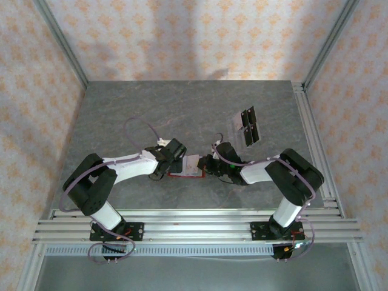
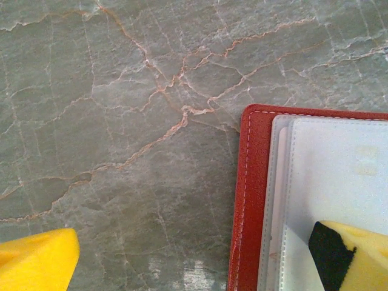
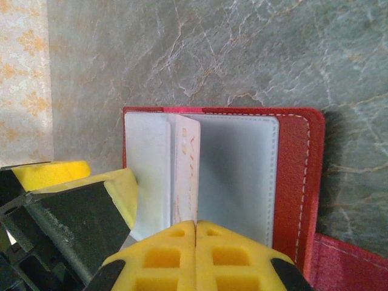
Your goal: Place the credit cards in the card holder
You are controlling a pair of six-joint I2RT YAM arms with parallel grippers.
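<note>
1. Top: card holder point(image 1: 185, 174) mid-frame btwn left gripper point(image 1: 174, 160) & right gripper point(image 1: 210, 165); spare credit cards point(image 1: 247, 127) upper right.
2. L wrist: fingers point(image 2: 36, 260) wide apart, one pad on holder, prob. pinning it open.
3. R wrist: fingers point(image 3: 163, 260) together, clamped on credit card point(image 3: 187, 163), edge-up, prob. for insertion.

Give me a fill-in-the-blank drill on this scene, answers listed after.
The open card holder has a ___ cover. The left claw stands ___. The right claw is shut on a pale ___. The loose credit cards lie nearer the ___ arm.
Answers: red; open; card; right.
</note>
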